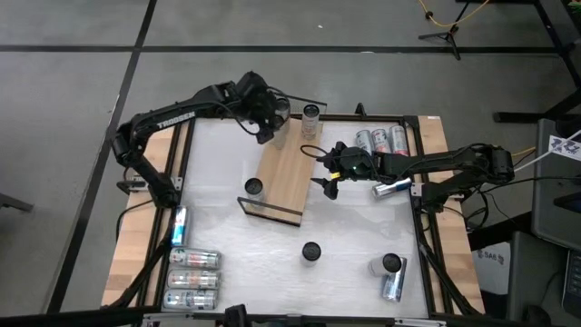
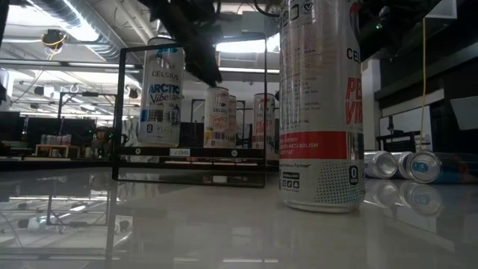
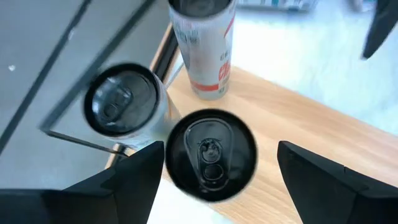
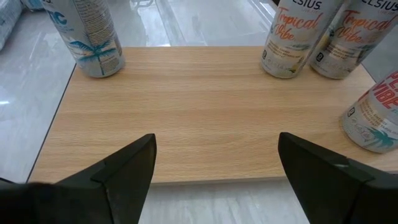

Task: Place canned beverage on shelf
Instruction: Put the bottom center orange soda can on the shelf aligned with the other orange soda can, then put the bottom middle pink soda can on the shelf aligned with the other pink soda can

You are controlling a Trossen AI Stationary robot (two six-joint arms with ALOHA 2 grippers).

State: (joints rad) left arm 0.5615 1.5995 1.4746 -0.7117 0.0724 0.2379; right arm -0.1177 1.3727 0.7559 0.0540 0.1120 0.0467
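Note:
The shelf (image 1: 283, 168) is a light-wood board with a black wire rail (image 2: 190, 112) at its end. Several upright cans stand on it. One blue-printed can (image 4: 87, 37) is at the near end. At the far end are two orange-printed cans (image 4: 292, 37) and a red-printed can (image 3: 202, 46). My left gripper (image 3: 217, 149) hovers open above a far-end can's top (image 3: 211, 157), one finger on either side and apart from it. Another can (image 3: 121, 102) stands beside it. My right gripper (image 4: 216, 140) waits open, level with the board's right edge.
An upright can (image 1: 311, 252) stands on the white table in front of the shelf. More cans lie at the back right (image 1: 381, 141), beside the right arm (image 1: 392, 188), at the near right (image 1: 392, 283) and at the near left (image 1: 192, 279).

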